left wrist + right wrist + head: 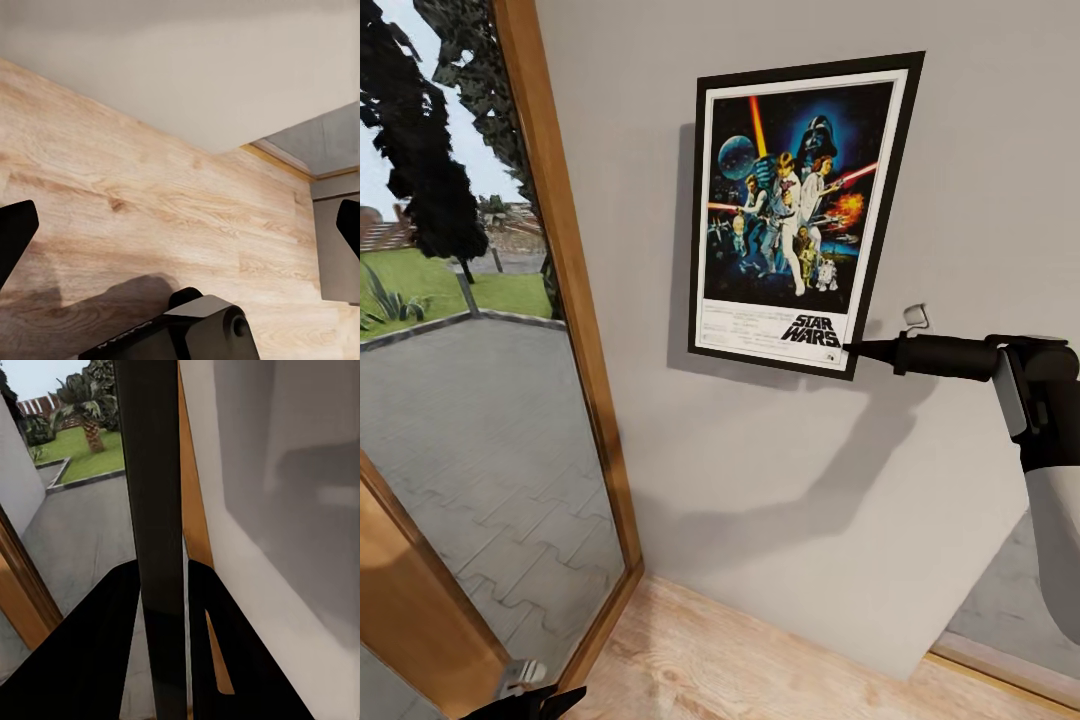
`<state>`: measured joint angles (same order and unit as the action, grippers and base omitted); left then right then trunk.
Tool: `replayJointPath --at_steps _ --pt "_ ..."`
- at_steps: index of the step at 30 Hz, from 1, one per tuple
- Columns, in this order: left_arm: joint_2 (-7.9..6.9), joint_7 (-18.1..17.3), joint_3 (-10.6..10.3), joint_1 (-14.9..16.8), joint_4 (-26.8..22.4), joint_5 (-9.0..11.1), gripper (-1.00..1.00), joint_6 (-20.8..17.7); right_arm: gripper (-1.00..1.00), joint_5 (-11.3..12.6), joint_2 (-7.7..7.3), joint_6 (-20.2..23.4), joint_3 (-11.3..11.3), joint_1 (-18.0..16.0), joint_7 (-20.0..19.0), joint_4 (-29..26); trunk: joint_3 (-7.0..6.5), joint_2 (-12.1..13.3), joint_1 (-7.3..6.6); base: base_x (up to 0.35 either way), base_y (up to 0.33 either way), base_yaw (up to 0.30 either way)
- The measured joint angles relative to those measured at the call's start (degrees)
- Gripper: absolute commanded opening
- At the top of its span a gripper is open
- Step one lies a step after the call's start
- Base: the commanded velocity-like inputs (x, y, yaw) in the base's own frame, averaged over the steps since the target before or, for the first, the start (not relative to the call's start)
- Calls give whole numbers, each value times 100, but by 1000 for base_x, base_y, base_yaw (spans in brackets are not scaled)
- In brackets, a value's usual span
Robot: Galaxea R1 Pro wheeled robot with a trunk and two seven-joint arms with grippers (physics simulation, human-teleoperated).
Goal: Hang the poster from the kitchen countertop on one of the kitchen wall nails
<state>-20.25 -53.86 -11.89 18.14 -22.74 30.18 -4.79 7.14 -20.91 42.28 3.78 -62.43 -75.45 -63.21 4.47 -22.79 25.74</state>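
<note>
The poster (790, 200), black-framed with a white border and the STAR WARS logo at its foot, stands upright and slightly tilted against the light-grey wall (780, 480). My right gripper (857, 350) is shut on its lower right corner. In the right wrist view the frame's dark edge (154, 472) runs between the two black fingers (90, 645) of that gripper (161, 574). My left gripper (180, 225) hangs low over the floor, open and empty, and its tip shows at the head view's lower edge (530, 702). The wall nails are hidden and the kitchen countertop is out of view.
A tall glass door in a wooden frame (565, 260) stands left of the poster, with paving and garden outside. Light wooden floor (740, 660) runs along the wall's foot. A small pale fitting (916, 318) sits on top of my right gripper.
</note>
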Motion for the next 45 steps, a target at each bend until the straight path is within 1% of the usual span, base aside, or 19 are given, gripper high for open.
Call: replayJointPath --at_steps 18,45 --pt "0 0 -2 0 0 0 100 -3 -100 -1 0 0 0 4 0 0 0 0 0 67 0 0" --pt "0 0 -2 0 0 0 100 -5 -100 0 0 0 0 17 8 0 0 0 0 25 0 0"
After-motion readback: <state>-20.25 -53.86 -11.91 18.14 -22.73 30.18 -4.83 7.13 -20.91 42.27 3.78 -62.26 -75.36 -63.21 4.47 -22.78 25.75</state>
